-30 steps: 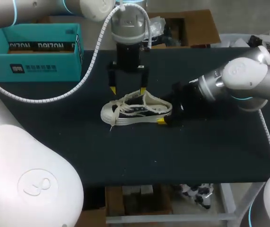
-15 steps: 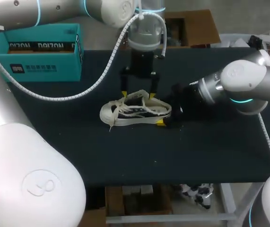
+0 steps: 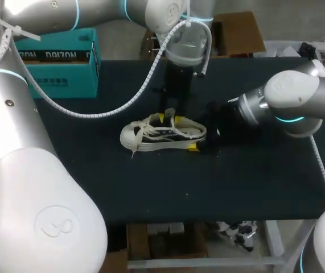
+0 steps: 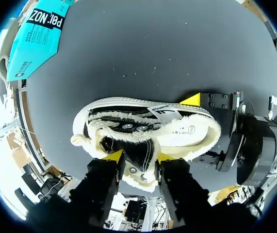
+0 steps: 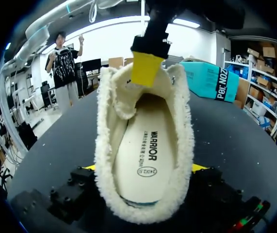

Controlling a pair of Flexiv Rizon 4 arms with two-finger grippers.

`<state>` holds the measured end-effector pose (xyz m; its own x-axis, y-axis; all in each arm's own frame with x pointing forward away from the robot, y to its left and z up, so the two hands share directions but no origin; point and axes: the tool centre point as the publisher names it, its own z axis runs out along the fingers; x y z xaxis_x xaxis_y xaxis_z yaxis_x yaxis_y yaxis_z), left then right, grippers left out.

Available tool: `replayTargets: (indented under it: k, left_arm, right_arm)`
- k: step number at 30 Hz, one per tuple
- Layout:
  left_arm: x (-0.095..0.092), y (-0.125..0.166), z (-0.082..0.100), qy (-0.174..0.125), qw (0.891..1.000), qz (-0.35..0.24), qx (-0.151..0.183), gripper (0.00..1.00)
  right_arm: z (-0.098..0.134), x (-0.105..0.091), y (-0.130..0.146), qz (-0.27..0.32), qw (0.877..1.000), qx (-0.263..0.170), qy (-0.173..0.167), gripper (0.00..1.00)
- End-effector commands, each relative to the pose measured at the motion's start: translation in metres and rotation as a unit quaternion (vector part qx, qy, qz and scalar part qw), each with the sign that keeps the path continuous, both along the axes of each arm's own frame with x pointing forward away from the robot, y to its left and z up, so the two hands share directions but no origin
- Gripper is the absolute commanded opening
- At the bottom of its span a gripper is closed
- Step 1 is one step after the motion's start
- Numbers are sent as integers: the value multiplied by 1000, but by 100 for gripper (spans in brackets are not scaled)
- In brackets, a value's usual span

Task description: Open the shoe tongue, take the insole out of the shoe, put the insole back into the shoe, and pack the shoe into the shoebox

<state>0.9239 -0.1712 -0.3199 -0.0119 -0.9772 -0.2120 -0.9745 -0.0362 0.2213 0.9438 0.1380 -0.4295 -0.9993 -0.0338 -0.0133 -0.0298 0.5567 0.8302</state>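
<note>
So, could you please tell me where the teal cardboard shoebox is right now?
In the head view the teal cardboard shoebox stands at the black table's far left corner, apart from the white fleece-lined shoe in the middle.

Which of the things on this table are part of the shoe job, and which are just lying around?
Job: shoe, tongue, insole, teal shoebox, left gripper shut on the tongue, right gripper shut on the shoe's heel.
Not the job: black table.

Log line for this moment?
left jaws: shut on tongue | right jaws: shut on shoe heel | insole: in shoe | shoebox: untouched
</note>
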Motion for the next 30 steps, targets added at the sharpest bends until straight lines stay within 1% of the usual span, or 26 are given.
replayTargets:
  k: [1, 5, 9, 10, 14, 17, 19, 22, 25, 30]
  left_arm:
    - [-4, 4, 5, -3, 1000, -6, 0, 0]
    - [-8, 14, 12, -19, 1000, 0, -14, 0]
    - [-12, 28, 18, -37, 998, 9, -41, 0]
    - [-13, 36, 19, -45, 997, 16, -52, 0]
    - [-15, 63, 19, -59, 993, 33, -98, 0]
    - [-14, 83, 14, -59, 989, 44, -130, 0]
    - [-9, 95, 9, -47, 987, 50, -147, 0]
    - [2, 107, -3, -27, 985, 61, -161, 0]
    - [12, 111, -16, -7, 984, 61, -167, 0]
    - [22, 113, -27, 7, 983, 59, -173, 0]
  right_arm:
    - [-4, -2, 1, 1, 1000, 3, -1, 0]
    - [-4, -2, 1, 1, 1000, 3, -1, 0]
    - [-4, -2, 1, 1, 1000, 3, -1, 0]
    - [-4, -2, 1, 1, 1000, 3, -1, 0]
    - [-4, -2, 1, 1, 1000, 3, -1, 0]
    - [-4, -2, 1, 1, 1000, 3, -1, 0]
    - [-4, -2, 1, 1, 1000, 3, -1, 0]
    - [-4, -2, 1, 1, 1000, 3, -1, 0]
    - [-4, -2, 1, 1, 1000, 3, -1, 0]
    - [-4, -2, 1, 1, 1000, 3, -1, 0]
